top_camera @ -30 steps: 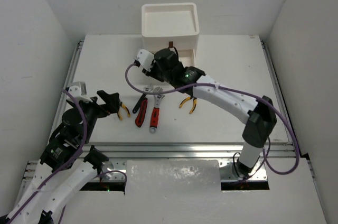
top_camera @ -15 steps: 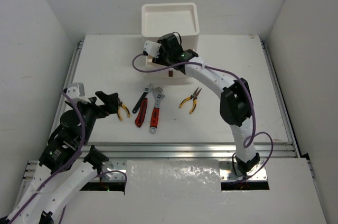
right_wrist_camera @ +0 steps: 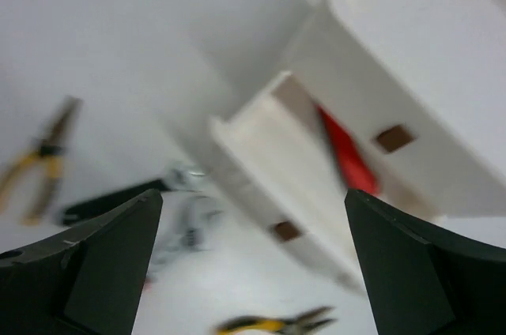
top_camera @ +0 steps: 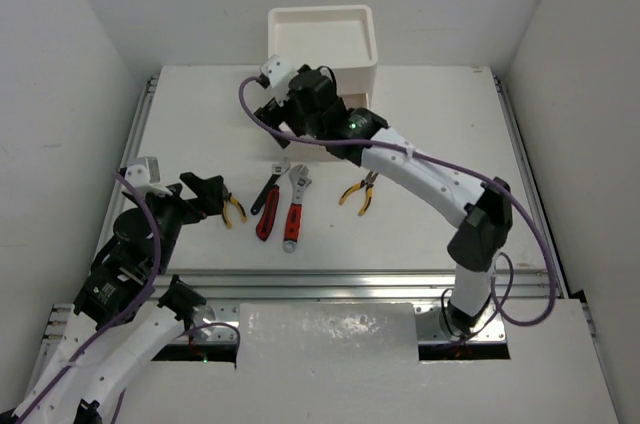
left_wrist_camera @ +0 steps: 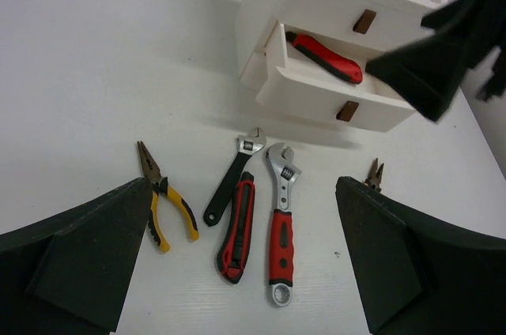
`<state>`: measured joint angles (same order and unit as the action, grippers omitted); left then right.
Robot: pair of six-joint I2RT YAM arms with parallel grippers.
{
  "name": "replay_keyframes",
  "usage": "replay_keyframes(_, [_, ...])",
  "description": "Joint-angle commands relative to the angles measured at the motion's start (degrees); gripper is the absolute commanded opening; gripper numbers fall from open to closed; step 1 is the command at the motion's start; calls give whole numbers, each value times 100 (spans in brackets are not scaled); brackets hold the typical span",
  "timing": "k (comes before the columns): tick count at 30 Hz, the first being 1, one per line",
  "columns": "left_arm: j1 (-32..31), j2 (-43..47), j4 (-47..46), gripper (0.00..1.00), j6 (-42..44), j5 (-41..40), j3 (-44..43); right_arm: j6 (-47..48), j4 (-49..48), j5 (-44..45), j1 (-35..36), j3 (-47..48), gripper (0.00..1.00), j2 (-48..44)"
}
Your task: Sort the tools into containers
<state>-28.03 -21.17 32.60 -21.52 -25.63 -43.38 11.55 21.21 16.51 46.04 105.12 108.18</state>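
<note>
A white drawer unit [left_wrist_camera: 316,3] with a shallow top tray is seen at the upper right of the left wrist view. One drawer [left_wrist_camera: 316,94] is pulled open, and a red-and-black handled tool [left_wrist_camera: 326,58] is laid inside it. Below the unit, a black-handled wrench [left_wrist_camera: 231,181], a red-handled wrench [left_wrist_camera: 279,224], a red-and-black tool [left_wrist_camera: 237,220] and yellow-handled pliers [left_wrist_camera: 164,208] are laid flat on the bench [left_wrist_camera: 95,74]. A second pair of pliers [left_wrist_camera: 374,173] is partly hidden at the right.
</note>
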Motion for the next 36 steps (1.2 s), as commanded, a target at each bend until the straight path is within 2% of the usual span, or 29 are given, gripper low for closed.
replay_keyframes(1, [70, -19, -61, 100, -72, -196, -57, -3220, 217, -34, 247, -822, 99, -350])
replay_keyframes(2, [70, 51, -43, 100, -124, -258, -66, -3516, 25, -112, 343, -1061, 99, -368])
replay_keyframes(4, [70, 156, -26, 100, -177, -363, -66, -4122, -256, 306, 536, -1666, 99, -333])
replay_keyframes(6, [70, 315, -26, 100, -186, -408, -57, -4650, -450, 589, 722, -1863, 99, -210])
replay_keyframes(12, [70, 403, -25, 100, -204, -443, -66, -5417, -311, 880, 1064, -1461, 97, 843])
replay_keyframes(15, [70, 377, -43, 100, -169, -347, -48, -5566, -83, 1002, 1188, -996, 96, 1459])
replay_keyframes(20, [70, 350, -96, 100, -107, -233, -31, -5900, -82, 1003, 1232, -879, 91, 1987])
replay_keyframes(23, [70, 368, -105, 100, -98, -215, -31, -5963, -135, 942, 1267, -862, 89, 2137])
replay_keyframes(27, [70, 412, -105, 100, -89, -197, -31, -5884, -65, 810, 1284, -704, 80, 2417])
replay_keyframes(28, [70, 438, -113, 100, -89, -206, -22, -5814, -38, 801, 1293, -660, 74, 2444])
replay_keyframes(32, [70, 491, -113, 100, -89, -206, -22, -5621, 41, 1248, 1416, -659, 73, 2401])
replay_keyframes(36, [70, 491, -113, 100, -89, -206, -22, -5392, 137, 1232, 1478, -397, 71, 2453])
